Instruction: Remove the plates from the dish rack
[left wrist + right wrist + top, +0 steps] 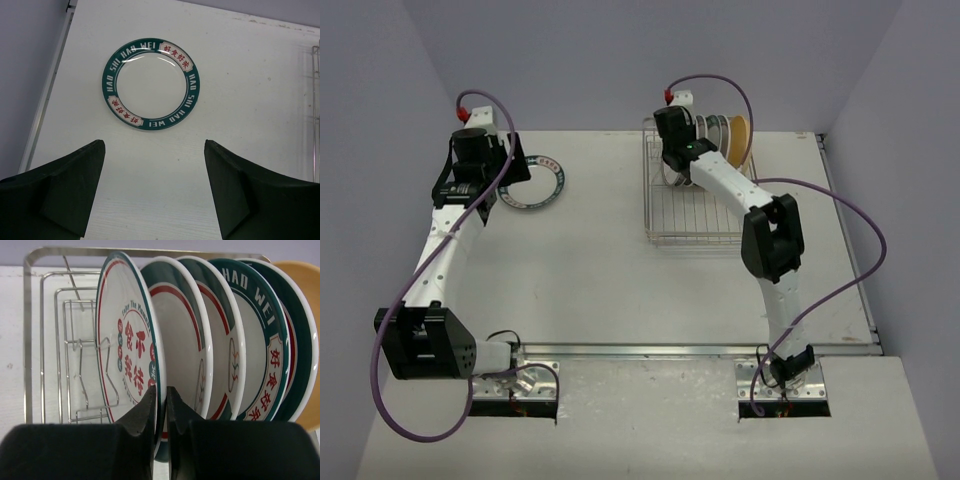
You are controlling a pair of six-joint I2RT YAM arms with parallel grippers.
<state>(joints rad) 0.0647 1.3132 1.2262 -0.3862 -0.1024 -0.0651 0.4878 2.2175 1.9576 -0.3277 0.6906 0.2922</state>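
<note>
So: we've one plate (151, 84) out | rest in dish rack (27, 340) | right hand (161, 392) gripping front plate (127, 335) | left hand (154, 150) released

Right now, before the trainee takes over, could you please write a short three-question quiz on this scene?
1. True or false: the left gripper holds a plate.
2. What is the right gripper shut on? A tan-yellow plate; B front plate with red characters; C nothing.
3. Fill in: the teal-rimmed plate outside the dish rack lies flat on the ____.
Key: 1 false, its jaws stand open and empty; 2 B; 3 table.
</note>
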